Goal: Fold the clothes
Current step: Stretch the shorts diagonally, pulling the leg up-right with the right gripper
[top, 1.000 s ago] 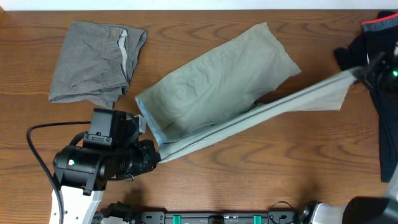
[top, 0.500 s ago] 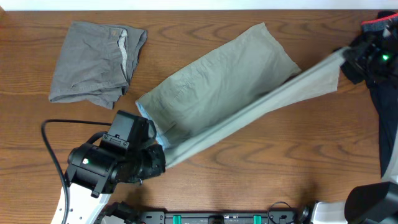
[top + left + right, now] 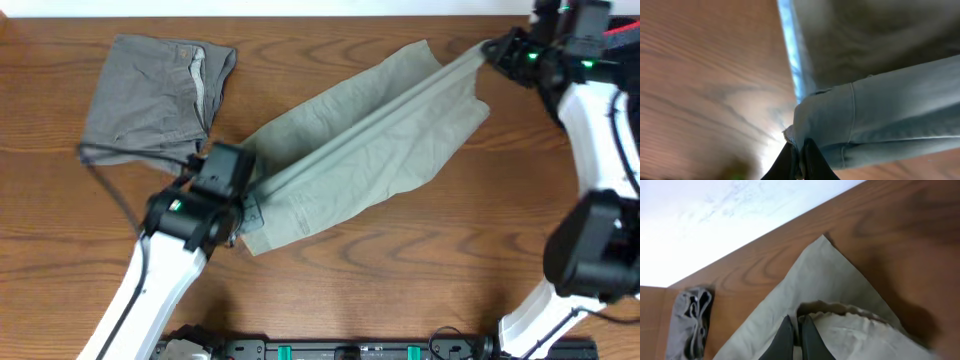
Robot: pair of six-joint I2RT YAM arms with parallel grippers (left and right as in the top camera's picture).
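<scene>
Grey shorts (image 3: 150, 100): lie crumpled at the far left of the table (image 3: 400, 290), close to the left gripper; the waist opening faces right, towards the trousers.
Left gripper (image 3: 250, 208): near the front left, just right of the shorts. Its jaws are clenched on a bunched fold at the waist end of the trousers; the left wrist view shows the dark fingertips (image 3: 812, 160) pinched tight with cloth between them.
Waistband lining (image 3: 790, 55): a light-blue strip along the trousers' waist edge, running away from the pinched fold and resting on the wood.
Trousers (image 3: 390, 160): pale khaki-green, laid diagonally across the middle of the table, waist at the lower left, leg ends at the upper right. One leg lies flat and wrinkled; the other is stretched over it as a taut, narrow ridge between the two grippers.
Right gripper (image 3: 488, 48): at the far right corner of the table. Its jaws are closed tight on the hem of the stretched leg; the right wrist view shows the hem's puckered edge gathered at the fingertips (image 3: 784, 339), above the flat leg's pointed corner.
</scene>
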